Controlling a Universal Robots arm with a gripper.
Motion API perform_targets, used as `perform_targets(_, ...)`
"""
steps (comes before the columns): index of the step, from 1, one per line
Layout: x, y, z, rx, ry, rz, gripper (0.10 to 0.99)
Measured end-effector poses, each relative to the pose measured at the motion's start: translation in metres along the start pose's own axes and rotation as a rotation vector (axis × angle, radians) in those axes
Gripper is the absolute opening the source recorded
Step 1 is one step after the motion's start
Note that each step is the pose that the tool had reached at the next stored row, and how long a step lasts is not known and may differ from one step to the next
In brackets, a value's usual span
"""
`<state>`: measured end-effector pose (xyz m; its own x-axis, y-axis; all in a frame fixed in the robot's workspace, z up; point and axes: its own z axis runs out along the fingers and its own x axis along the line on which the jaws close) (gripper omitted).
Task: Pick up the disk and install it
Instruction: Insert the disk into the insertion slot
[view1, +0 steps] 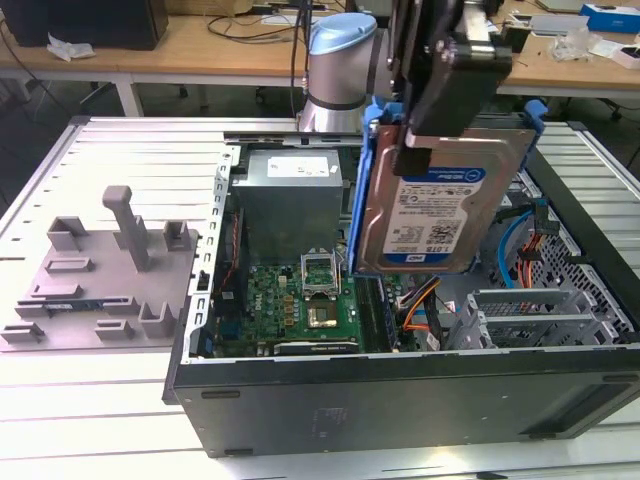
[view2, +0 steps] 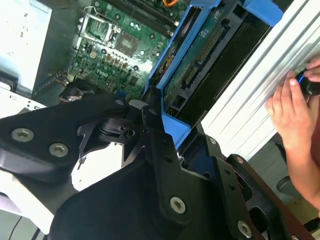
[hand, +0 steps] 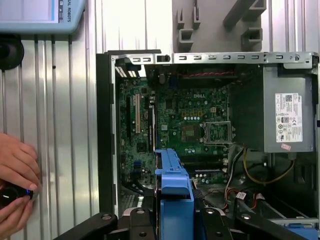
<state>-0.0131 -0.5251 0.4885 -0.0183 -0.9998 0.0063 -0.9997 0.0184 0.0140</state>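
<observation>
At the exterior view's left, a grey moulded fixture (view1: 100, 270) lies on the ribbed worktop (view1: 80, 420). Beside it, the computer case (view1: 400, 385) lies open, with its motherboard (view1: 300, 305) and power supply box (view1: 290, 195) exposed. Right of those, the gripper (view1: 428, 145) is clamped on the upper edge of the disk (view1: 430, 215). The disk hangs upright beneath the gripper, label outward, over the case's interior.

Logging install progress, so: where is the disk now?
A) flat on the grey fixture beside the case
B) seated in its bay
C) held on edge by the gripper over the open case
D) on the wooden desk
C: the disk hangs on edge from the gripper, above the open computer case.
</observation>
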Motion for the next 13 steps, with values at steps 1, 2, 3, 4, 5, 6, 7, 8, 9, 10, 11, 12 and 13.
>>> perform_targets(1, -0.0001, -0.0011, 0.0, 0.0, 0.0001, -0.005, 0.365)
perform_targets(2, -0.0002, -0.0024, 0.0001, 0.0, 0.0004, -0.023, 0.365)
perform_targets(3, -0.0002, -0.0035, 0.0, 0.0, 0.0007, -0.035, 0.365)
perform_targets(4, -0.0003, -0.0059, 0.0001, 0.0, 0.0007, -0.043, 0.365)
perform_targets(5, -0.0004, -0.0103, 0.0, 0.0, 0.0009, -0.048, 0.365)
perform_targets(6, -0.0004, -0.0163, -0.0001, 0.0, 0.0008, -0.05, 0.365)
perform_targets(7, -0.0002, -0.0219, -0.0001, 0.0, 0.0008, -0.052, 0.365)
perform_targets(8, 0.0003, -0.0285, -0.0003, 0.0, 0.001, -0.053, 0.365)
perform_targets(9, 0.0008, -0.0311, -0.0003, 0.0, 0.0009, -0.053, 0.365)
perform_targets(10, 0.0013, -0.0338, -0.0004, 0.0, 0.001, -0.053, 0.365)
perform_targets(11, 0.0021, -0.0369, -0.0004, 0.0, 0.0009, -0.053, 0.365)
perform_targets(12, 0.0028, -0.0391, -0.0004, 0.0, 0.0007, -0.053, 0.365)
perform_targets(13, 0.0039, -0.0429, -0.0004, 0.0, -0.0006, -0.053, 0.365)
